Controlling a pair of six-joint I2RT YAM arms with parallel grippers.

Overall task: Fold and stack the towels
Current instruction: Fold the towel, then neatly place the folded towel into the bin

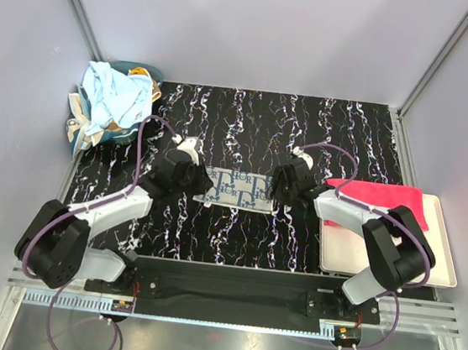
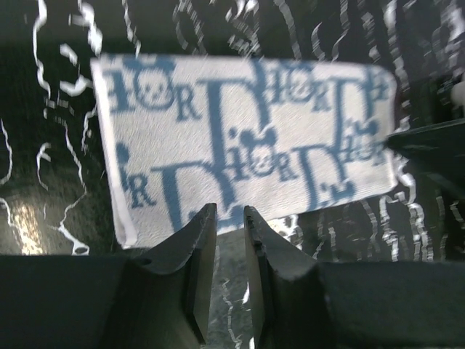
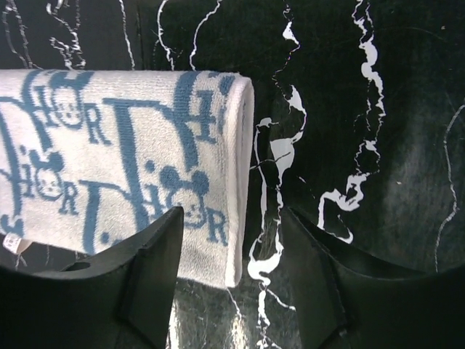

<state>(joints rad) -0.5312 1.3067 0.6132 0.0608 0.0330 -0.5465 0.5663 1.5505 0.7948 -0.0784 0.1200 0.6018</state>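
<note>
Left claw [image 2: 229, 212], jaws a slit apart, and right claw [image 3: 231, 218], jaws wide, hold nothing at the ends of the monogram towel [image 1: 234, 188], folded on the bench [image 1: 224, 115]. Pink towel [image 1: 376, 194] lies folded on the tray [image 1: 441, 275]; blue towel [image 1: 112, 94] sits crumpled far left. Stacking looks still to do.

Monogram towel [image 1: 234, 187] lies folded flat at centre, pink-red towel [image 1: 375, 196] folded at right, light-blue towel [image 1: 112, 98] crumpled far left.
</note>
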